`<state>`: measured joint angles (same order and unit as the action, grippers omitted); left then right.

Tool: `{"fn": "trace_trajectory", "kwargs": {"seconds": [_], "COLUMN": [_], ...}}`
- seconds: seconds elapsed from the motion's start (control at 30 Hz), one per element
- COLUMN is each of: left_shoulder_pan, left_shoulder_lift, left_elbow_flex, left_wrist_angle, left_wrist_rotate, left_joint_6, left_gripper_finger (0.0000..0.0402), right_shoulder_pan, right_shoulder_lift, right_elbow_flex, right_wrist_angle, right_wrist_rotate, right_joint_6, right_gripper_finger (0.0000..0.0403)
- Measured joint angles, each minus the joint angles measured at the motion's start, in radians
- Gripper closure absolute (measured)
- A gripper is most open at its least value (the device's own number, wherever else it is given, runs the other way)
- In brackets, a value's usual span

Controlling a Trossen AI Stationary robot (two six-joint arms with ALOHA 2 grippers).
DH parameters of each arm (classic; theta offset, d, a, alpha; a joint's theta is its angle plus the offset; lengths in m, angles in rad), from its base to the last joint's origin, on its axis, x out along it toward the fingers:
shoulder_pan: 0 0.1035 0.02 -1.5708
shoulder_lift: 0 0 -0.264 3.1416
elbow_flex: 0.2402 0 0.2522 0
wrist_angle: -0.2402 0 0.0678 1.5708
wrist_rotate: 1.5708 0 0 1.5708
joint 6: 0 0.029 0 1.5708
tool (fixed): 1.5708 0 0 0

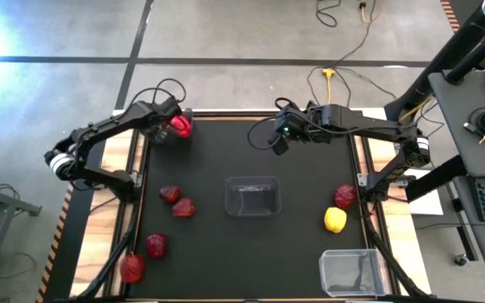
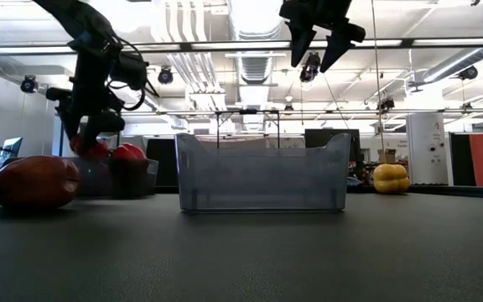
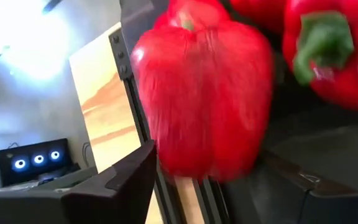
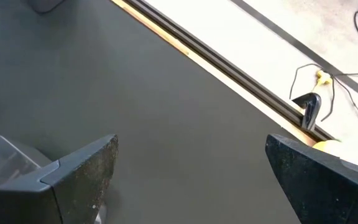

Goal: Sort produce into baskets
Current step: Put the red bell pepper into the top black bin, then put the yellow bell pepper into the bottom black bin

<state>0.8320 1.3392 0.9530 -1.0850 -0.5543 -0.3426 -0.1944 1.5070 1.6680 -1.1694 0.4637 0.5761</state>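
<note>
My left gripper [image 1: 173,126] is at the table's far left corner, over the dark grey basket [image 2: 116,178]. Its fingers stand wide apart on either side of a bright red bell pepper [image 3: 204,99], which shows smeared while the fingers show sharp. Other red peppers [image 3: 328,50] lie in that basket. My right gripper [image 1: 279,143] is open and empty, high above the far middle of the table; it also shows in the low view [image 2: 317,50]. A clear basket [image 1: 253,195] stands mid-table and another [image 1: 352,271] at the near right. My left gripper has the red pepper's lower part [image 3: 166,155] between its finger ends, coming from above. I cannot tell whether the fingers touch the pepper. The pepper is falling from above the basket's rim [image 2: 86,149].
Several dark red pieces [image 1: 170,194] [image 1: 183,207] [image 1: 156,245] [image 1: 131,268] lie on the left half of the black mat. A dark red piece [image 1: 345,196] and a yellow pepper [image 1: 335,220] lie at the right. Wooden strips edge the table's sides.
</note>
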Motion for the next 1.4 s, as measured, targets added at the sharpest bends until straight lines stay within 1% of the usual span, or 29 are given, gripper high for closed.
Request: {"fn": "trace_trajectory", "kwargs": {"seconds": [0.17, 0.37, 0.53, 0.63, 0.73, 0.8, 0.97, 1.07, 1.3, 1.33, 1.4], "left_shoulder_pan": [0.000, 0.000, 0.009, 0.015, 0.014, 0.014, 0.025, 0.015, 0.009, 0.009, 0.008], "left_shoulder_lift": [0.000, 0.000, 0.003, 0.022, 0.048, 0.065, 0.114, 0.125, 0.066, 0.055, 0.023], "left_elbow_flex": [0.047, 0.110, 0.149, 0.148, 0.141, 0.129, 0.113, 0.138, 0.235, 0.240, 0.243], "left_wrist_angle": [-0.075, -0.096, 0.004, -0.028, -0.094, -0.101, -0.049, -0.018, 0.016, 0.027, 0.080], "left_wrist_rotate": [0.041, 0.039, -0.055, -0.057, 0.001, 0.043, 0.186, 0.221, 0.267, 0.287, 0.363], "left_joint_6": [-0.007, -0.006, 0.036, 0.036, 0.014, -0.003, 0.024, 0.028, 0.065, 0.077, 0.110], "left_gripper_finger": [0.0156, 0.0118, 0.0115, 0.0125, 0.0142, 0.0155, 0.0185, 0.0197, 0.0204, 0.0204, 0.0204], "right_shoulder_pan": [0.000, -0.001, -0.001, -0.001, 0.000, 0.000, 0.000, 0.000, 0.000, 0.000, 0.000], "right_shoulder_lift": [0.000, 0.000, 0.000, 0.000, 0.000, 0.000, 0.000, 0.000, 0.000, 0.000, 0.000], "right_elbow_flex": [0.000, 0.000, 0.000, 0.000, 0.000, 0.000, 0.000, 0.000, 0.000, 0.000, 0.000], "right_wrist_angle": [0.000, 0.001, 0.002, 0.001, 0.001, 0.001, 0.001, 0.001, 0.001, 0.001, 0.001], "right_wrist_rotate": [0.000, 0.010, 0.032, 0.034, 0.034, 0.034, 0.034, 0.034, 0.033, 0.031, 0.027], "right_joint_6": [-0.011, -0.011, -0.010, -0.002, 0.002, 0.002, 0.002, 0.000, -0.003, -0.003, -0.013], "right_gripper_finger": [0.0003, 0.0003, 0.0003, 0.0003, 0.0003, 0.0003, 0.0003, 0.0003, 0.0003, 0.0003, 0.0003]}}
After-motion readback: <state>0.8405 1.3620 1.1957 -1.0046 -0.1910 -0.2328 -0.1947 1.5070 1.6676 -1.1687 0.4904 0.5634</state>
